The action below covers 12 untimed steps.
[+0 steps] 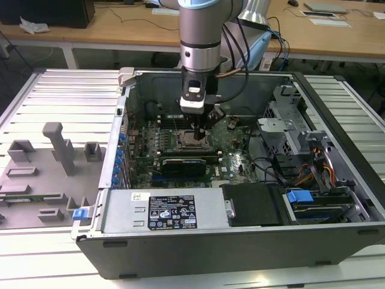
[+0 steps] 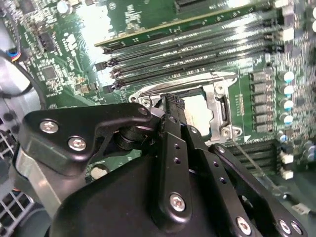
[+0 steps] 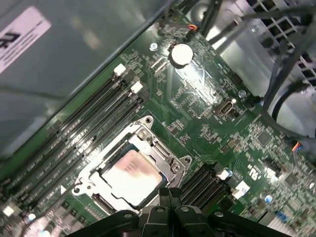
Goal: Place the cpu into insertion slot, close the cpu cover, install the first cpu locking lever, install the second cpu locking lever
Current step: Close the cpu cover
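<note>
Currently the gripper (image 3: 170, 193) stands directly at the edge of the insertion slot (image 3: 104, 201). Its fingertips are drawn together and nothing visible is held between them. In the exterior view the gripper (image 1: 201, 133) reaches down into the open computer case (image 1: 240, 241), directly above the slot.

The cpu (image 3: 131, 175) lies inside the insertion slot with its pale metal top facing up. The cpu cover (image 3: 160, 150) appears to lie flat on the slot, framing the chip through its central window. The second wrist view shows the same arrangement, with the cpu (image 2: 200, 106) just beyond the gripper (image 2: 170, 101). The position of the locking levers cannot be determined.

Handling, as a judgement:
- The cpu is probably light, thin and rigid, with a smooth top that gives little friction. It is best held by two opposite edges, and its underside is likely fragile.
- The cpu cover looks like stiff sheet metal. Any force belongs on its frame beside the window, never on the chip.

Count: one cpu, one insertion slot, one cpu cover, one gripper. One coin cell (image 3: 181, 54) sits on the motherboard (image 3: 207, 123), well apart from the slot.
</note>
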Available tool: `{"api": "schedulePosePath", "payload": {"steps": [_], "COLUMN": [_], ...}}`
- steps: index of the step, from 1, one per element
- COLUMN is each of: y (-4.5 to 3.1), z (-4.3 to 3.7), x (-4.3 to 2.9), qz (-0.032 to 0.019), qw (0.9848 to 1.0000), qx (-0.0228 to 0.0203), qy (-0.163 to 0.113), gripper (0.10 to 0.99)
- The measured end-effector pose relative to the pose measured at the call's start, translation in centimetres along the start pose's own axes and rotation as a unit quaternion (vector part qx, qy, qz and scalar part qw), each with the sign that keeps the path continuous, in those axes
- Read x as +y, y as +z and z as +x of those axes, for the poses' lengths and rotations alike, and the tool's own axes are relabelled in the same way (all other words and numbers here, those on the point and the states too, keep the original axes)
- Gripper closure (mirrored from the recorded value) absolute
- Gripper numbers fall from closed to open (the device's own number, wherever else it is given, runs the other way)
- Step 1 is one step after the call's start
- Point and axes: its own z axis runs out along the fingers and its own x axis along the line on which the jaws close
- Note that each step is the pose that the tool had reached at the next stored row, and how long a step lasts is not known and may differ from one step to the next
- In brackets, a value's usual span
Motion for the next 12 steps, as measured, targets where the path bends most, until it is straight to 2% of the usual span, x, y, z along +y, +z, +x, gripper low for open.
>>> {"api": "schedulePosePath", "payload": {"steps": [2, 4, 7, 12], "y": [0.00, 0.00, 0.01, 0.01], "z": [0.00, 0.00, 0.00, 0.00], "x": [0.00, 0.00, 0.01, 0.01], "qz": [-0.0006, -0.0018, -0.0043, -0.0058], "qw": [0.9997, 0.9982, 0.9947, 0.9893], "qx": [-0.0039, -0.0090, -0.0149, -0.0212], "qy": [-0.024, -0.059, -0.102, -0.144], "gripper": [0.980, 0.980, 0.980, 0.980]}}
